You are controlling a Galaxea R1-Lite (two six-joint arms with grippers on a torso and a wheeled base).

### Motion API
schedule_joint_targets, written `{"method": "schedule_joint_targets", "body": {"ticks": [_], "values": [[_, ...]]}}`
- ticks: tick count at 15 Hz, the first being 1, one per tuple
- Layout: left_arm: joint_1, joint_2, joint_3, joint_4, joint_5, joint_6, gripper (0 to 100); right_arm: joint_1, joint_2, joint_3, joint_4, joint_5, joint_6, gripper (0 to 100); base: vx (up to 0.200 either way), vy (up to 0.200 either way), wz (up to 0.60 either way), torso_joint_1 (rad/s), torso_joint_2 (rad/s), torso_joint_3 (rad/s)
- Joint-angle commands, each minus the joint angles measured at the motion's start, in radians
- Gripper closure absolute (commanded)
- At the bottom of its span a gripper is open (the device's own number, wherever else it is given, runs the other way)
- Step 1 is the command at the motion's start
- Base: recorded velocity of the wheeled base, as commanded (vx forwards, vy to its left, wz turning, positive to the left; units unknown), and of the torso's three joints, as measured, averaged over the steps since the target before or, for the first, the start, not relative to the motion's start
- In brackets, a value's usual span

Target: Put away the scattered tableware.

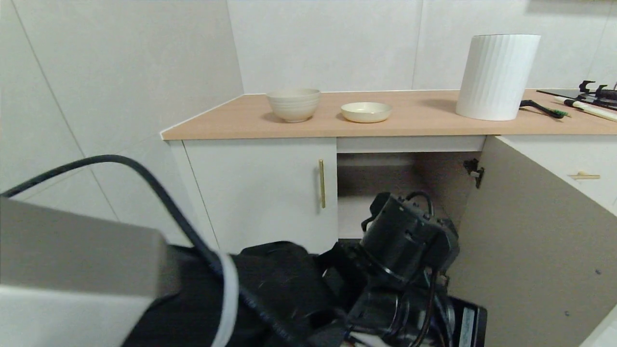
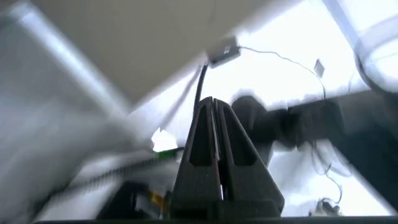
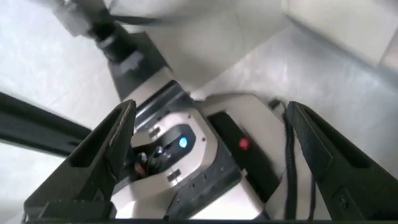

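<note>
We've got a ribbed cream bowl (image 1: 294, 104) and a shallow pale dish (image 1: 366, 112) sitting well apart from our left gripper (image 2: 216, 155), clenched tight, and right gripper (image 3: 210, 109), spread wide.

Wood-tone countertop (image 1: 424, 113) runs left to right against the tiled wall. Items resting directly on it:
- Left: cream ribbed bowl (image 1: 293, 104), upright.
- Just right of the bowl, apart from it: shallow cream dish (image 1: 366, 112).
- Further right: tall white fluted container (image 1: 497, 76), upright.
- Right of the container: black-handled utensil (image 1: 542, 109), lying flat.
- Right edge: pale stick-like utensil (image 1: 590, 110), near a black hob (image 1: 597, 92).
</note>
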Motion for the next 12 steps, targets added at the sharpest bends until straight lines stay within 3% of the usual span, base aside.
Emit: {"method": "schedule_joint_targets", "body": {"ticks": [1, 4, 6, 7, 8, 10, 12], "values": [[0.113, -0.235, 0.219, -0.044, 0.047, 0.001, 100, 0.000, 0.020, 0.000, -0.001, 0.000, 0.000, 0, 0.000, 0.000, 0.00, 0.000, 0.00, 0.000], [0.205, -0.384, 0.334, -0.113, 0.055, 0.002, 100, -0.003, 0.081, -0.043, -0.001, -0.024, 0.002, 0, 0.000, 0.000, 0.00, 0.000, 0.00, 0.000], [0.280, -0.507, 0.375, -0.108, 0.057, 0.004, 100, -0.021, 0.184, -0.119, -0.003, -0.129, -0.001, 0, 0.000, 0.000, 0.00, 0.000, 0.00, 0.000], [0.327, -0.576, 0.400, -0.103, 0.055, 0.021, 100, -0.023, 0.242, -0.170, -0.001, -0.193, -0.004, 0, 0.000, 0.000, 0.00, 0.000, 0.00, 0.000], [0.376, -0.636, 0.430, -0.093, 0.055, 0.057, 100, -0.027, 0.299, -0.225, 0.002, -0.242, -0.006, 0, 0.000, 0.000, 0.00, 0.000, 0.00, 0.000], [0.465, -0.748, 0.478, -0.031, 0.055, 0.119, 100, -0.050, 0.405, -0.342, 0.000, -0.279, -0.015, 0, 0.000, 0.000, 0.00, 0.000, 0.00, 0.000], [0.530, -0.841, 0.506, 0.030, 0.055, 0.120, 100, -0.078, 0.479, -0.461, 0.005, -0.281, -0.017, 0, 0.000, 0.000, 0.00, 0.000, 0.00, 0.000]]}}
